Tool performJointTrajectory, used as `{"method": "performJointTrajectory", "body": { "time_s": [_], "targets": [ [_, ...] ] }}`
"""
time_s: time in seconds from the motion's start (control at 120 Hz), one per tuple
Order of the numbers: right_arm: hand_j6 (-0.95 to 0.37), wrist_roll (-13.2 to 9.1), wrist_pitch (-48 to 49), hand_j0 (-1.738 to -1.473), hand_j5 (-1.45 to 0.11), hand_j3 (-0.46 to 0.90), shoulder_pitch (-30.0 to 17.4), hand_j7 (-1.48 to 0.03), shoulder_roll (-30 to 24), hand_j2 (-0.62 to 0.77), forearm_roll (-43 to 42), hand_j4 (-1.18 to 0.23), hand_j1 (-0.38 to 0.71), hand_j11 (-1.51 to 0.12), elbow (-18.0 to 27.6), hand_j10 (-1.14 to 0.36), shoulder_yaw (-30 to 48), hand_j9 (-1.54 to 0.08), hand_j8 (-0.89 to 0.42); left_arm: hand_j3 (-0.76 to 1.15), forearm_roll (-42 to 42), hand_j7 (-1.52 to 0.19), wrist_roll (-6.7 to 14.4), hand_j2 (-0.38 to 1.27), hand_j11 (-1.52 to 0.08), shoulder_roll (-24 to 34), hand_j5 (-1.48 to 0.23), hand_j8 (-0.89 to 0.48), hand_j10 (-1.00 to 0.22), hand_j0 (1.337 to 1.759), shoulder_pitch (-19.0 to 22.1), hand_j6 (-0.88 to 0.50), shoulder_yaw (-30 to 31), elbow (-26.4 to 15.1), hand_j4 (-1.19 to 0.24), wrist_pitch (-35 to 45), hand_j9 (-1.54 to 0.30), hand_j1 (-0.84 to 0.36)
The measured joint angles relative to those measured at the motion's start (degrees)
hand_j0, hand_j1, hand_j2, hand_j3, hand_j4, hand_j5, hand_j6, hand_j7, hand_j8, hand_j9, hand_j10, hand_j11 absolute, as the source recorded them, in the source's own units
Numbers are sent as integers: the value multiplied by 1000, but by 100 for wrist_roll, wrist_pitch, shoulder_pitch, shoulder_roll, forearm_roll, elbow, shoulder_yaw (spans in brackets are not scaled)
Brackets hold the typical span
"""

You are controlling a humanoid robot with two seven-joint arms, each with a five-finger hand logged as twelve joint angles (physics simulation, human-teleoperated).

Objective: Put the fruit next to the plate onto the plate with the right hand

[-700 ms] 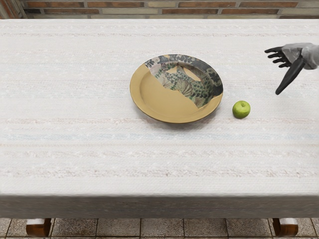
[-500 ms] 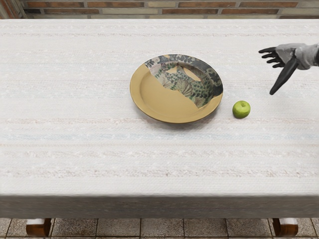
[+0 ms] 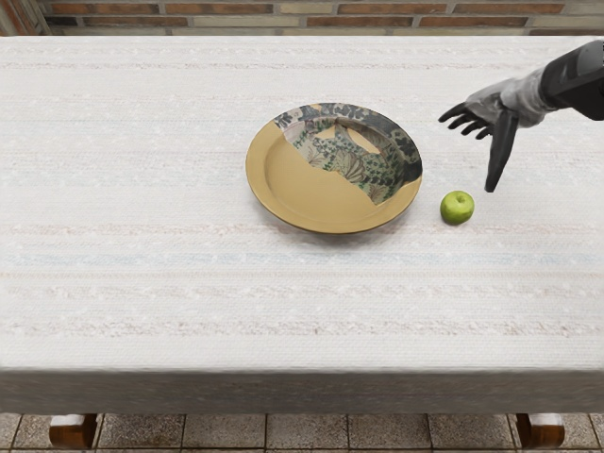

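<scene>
The green apple, lying just beside the plate, looks light, firm and apt to roll, so the empty, spread-fingered right hand hovering nearby should cup its sides from above

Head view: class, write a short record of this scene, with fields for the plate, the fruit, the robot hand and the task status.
plate: round, tan, partly patterned plate on the table, nothing on it
fruit: green apple on the table, just right of the plate, not touching it
robot hand: right robot hand, open with fingers spread, up and right of the apple in the picture, apart from it
left arm: not in view
task status: apple not yet grasped
</scene>
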Motion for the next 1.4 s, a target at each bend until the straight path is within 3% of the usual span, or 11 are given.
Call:
{"method": "performJointTrajectory", "body": {
  "time_s": [0.092, 0.225, 0.358, 0.492, 0.808, 1.092, 1.4],
  "targets": [
    [-26, -518, -475, -1658, -30, 0, 21, -30, -389, -5, -277, -25, -322, -30, 1102, -24, 111, -30, -25, 0, 0, 0, 0, 0, 0, 0, 0, 0, 0, 1658, 0, 0, -1, 0, 0, 0, 0, 349],
    [-27, -1080, -1520, -1658, -30, 0, 22, -30, -663, -5, -558, -26, -322, -30, 1951, -25, 179, -30, -26, 0, 0, 0, 0, 0, 0, 0, 0, 0, 0, 1658, 0, 0, -2, 0, 0, 0, 0, 349],
    [-25, -1353, -2553, -1658, -28, 0, -27, -28, -749, -4, -750, -24, -324, -28, 2622, -23, 190, -28, -24, 0, 0, 0, 0, 0, 0, 0, 0, 0, 0, 1658, 0, 0, -1, 0, 0, 0, 0, 349],
    [-25, -1429, -3535, -1658, -27, 0, -205, -27, -704, -4, -804, -23, -325, -27, 2965, -23, 173, -27, -24, 0, 0, 0, 0, 0, 0, 0, 0, 0, 0, 1658, 0, 0, -2, 0, 0, 0, 0, 349],
    [-39, -1457, -4743, -1658, -46, 0, -517, -46, -390, -6, -910, -38, -308, -46, 3200, -38, -81, -46, -39, 0, 0, 0, 0, 0, 0, 0, 0, 0, 0, 1658, 0, 0, -1, 0, 0, 0, 0, 349],
    [-164, -1458, -5215, -1658, -208, 0, -565, -207, -327, -30, -1273, -162, -159, -208, 3313, -162, -245, -208, -163, 0, 1, 0, 0, 0, 0, 0, 0, 0, 0, 1658, 0, 0, -1, 0, 0, 0, 0, 349],
    [-209, -1458, -5418, -1658, -267, 0, -620, -267, -235, -39, -1377, -208, -104, -267, 3319, -207, -454, -267, -208, 0, 1, 0, 0, 0, 0, 0, 0, 0, 0, 1658, 0, 0, -2, 0, 0, 0, 0, 349]
  ]
}}
